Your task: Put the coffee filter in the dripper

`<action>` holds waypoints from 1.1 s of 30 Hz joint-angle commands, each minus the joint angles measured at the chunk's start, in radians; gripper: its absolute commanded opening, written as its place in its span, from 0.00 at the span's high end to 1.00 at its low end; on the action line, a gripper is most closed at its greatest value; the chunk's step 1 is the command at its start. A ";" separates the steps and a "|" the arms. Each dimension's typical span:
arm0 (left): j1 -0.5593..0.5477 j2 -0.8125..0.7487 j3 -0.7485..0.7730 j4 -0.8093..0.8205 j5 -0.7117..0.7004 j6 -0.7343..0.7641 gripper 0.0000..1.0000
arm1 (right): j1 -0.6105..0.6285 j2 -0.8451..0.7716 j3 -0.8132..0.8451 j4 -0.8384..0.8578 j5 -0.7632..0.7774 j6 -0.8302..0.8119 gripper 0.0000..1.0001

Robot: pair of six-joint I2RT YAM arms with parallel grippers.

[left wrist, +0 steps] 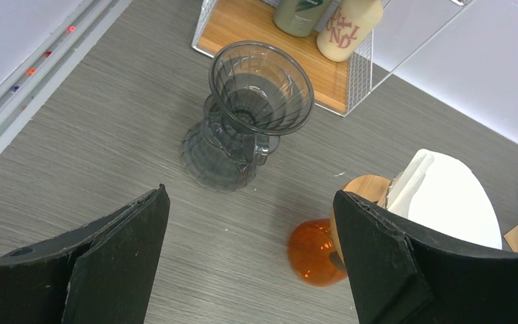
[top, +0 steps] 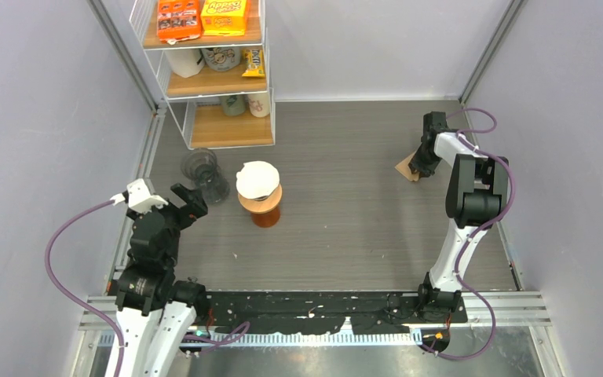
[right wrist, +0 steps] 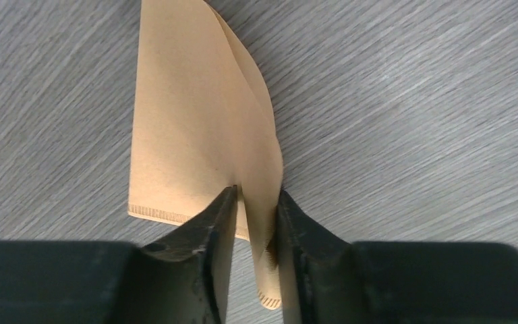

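A brown paper coffee filter (top: 405,167) lies on the grey table at the far right. My right gripper (top: 420,163) is closing on a raised fold of this filter (right wrist: 189,135), jaws around the paper (right wrist: 256,199) but not yet pinching it. A smoky grey glass dripper (top: 204,174) stands empty at the left; in the left wrist view (left wrist: 260,88) its cone is open and bare. My left gripper (top: 191,202) hovers open and empty just in front of it (left wrist: 249,196). An orange dripper (top: 265,206) with a wooden collar holds a white filter (top: 257,179).
A wire shelf rack (top: 212,78) with wooden shelves, mugs and snack boxes stands at the back left, close behind the grey dripper. Two mugs (left wrist: 340,30) sit on its lowest shelf. The enclosure walls bound the table on both sides.
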 commanded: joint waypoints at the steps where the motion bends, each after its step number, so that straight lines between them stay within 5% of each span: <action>1: 0.006 -0.003 -0.004 0.037 -0.021 -0.007 0.00 | 0.008 -0.018 -0.062 0.027 -0.020 0.005 0.71; 10: 0.006 -0.006 -0.008 0.045 -0.007 -0.012 0.00 | 0.007 -0.230 -0.188 0.158 -0.101 -0.068 0.92; 25: 0.006 -0.017 0.011 0.047 0.058 -0.006 0.00 | 0.026 -0.673 -0.455 0.245 -0.442 -0.106 0.90; 33: 0.006 -0.029 0.079 0.124 0.391 0.018 0.00 | 0.152 -1.008 -0.635 0.297 -0.627 -0.158 0.88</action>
